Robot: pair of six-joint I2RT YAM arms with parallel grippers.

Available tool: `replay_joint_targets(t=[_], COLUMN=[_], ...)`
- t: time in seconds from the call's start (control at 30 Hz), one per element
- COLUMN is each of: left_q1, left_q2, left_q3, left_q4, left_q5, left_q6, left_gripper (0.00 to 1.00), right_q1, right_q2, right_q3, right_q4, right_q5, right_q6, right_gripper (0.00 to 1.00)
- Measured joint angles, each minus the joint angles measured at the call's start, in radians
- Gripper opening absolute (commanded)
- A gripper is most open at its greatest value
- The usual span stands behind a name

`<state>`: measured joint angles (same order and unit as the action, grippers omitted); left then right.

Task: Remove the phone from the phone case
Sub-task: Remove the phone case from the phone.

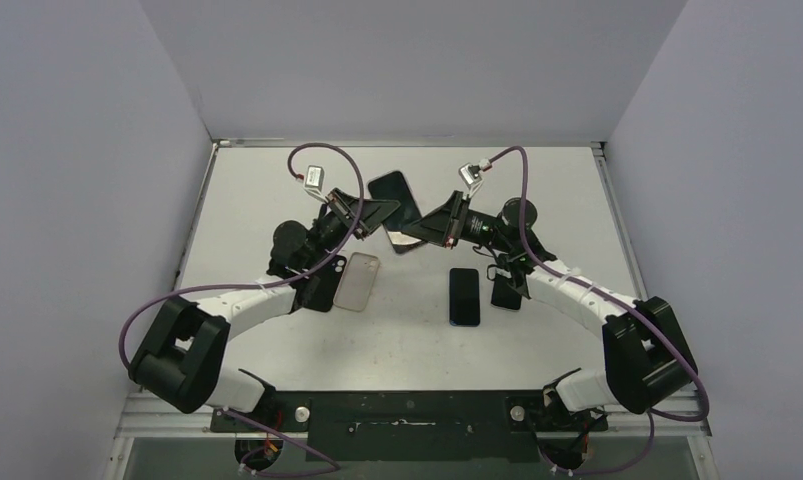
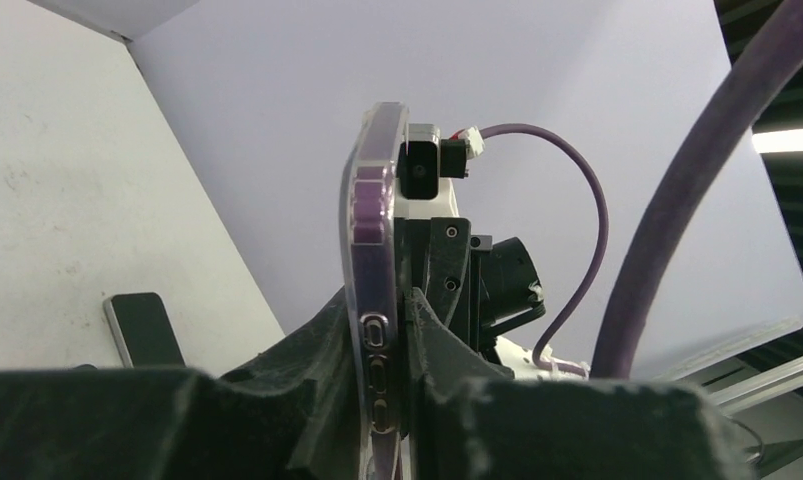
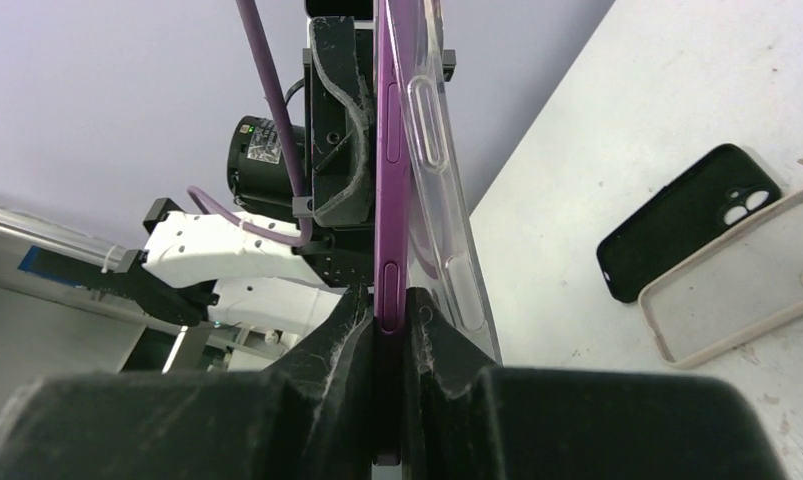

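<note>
Reaching inward, right end effector (image 1: 424, 231) clamping raised phone (image 1: 395, 195)

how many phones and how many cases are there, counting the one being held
phones: 2 (held phone, table phone)
cases: 3 (clear case on the held phone, beige case, black case)
dark slab, phone or case unclear: 1
total: 6

My left pincer (image 2: 385, 340) and right pincer (image 3: 389, 330) are both matt black. Between them the phone (image 3: 390, 200) shows a glossy purple edge, and its phone case (image 3: 439, 150) is clear and colourless. My cable (image 2: 697, 180) is purple too. On the white worktop (image 1: 537, 200) lie a black case (image 3: 677, 225), a cloudy beige-rimmed case (image 3: 747, 290) and a dark handset (image 1: 464, 297) with a bluish rim.
</note>
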<state>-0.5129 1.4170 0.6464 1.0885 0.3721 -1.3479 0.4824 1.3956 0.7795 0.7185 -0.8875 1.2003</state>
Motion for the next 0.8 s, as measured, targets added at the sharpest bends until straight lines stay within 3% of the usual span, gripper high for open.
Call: replay_joint_targets(t=[0.1, 0.23, 0.53, 0.8], left_q1=[0.009, 0.016, 0.066, 0.105], left_q2=[-0.016, -0.064, -0.136, -0.204], left_q3=[-0.002, -0.033, -0.110, -0.175], left_q4=[-0.009, -0.030, -0.042, -0.064], left_q5=[0.012, 0.090, 0.119, 0.104], left_q6=[0.022, 0.043, 0.065, 0.082], left_gripper=[0.37, 0.49, 0.51, 0.45], right_q1=[0.000, 0.014, 0.014, 0.014], right_q2=[0.008, 0.008, 0.008, 0.008], right_q3=[0.000, 0.000, 0.000, 0.000], right_q4=[0.041, 0.053, 0.059, 0.078], right_q5=[-0.012, -0.009, 0.014, 0.020], right_q6=[0.027, 0.043, 0.064, 0.078], right_gripper=[0.00, 0.00, 0.00, 0.00])
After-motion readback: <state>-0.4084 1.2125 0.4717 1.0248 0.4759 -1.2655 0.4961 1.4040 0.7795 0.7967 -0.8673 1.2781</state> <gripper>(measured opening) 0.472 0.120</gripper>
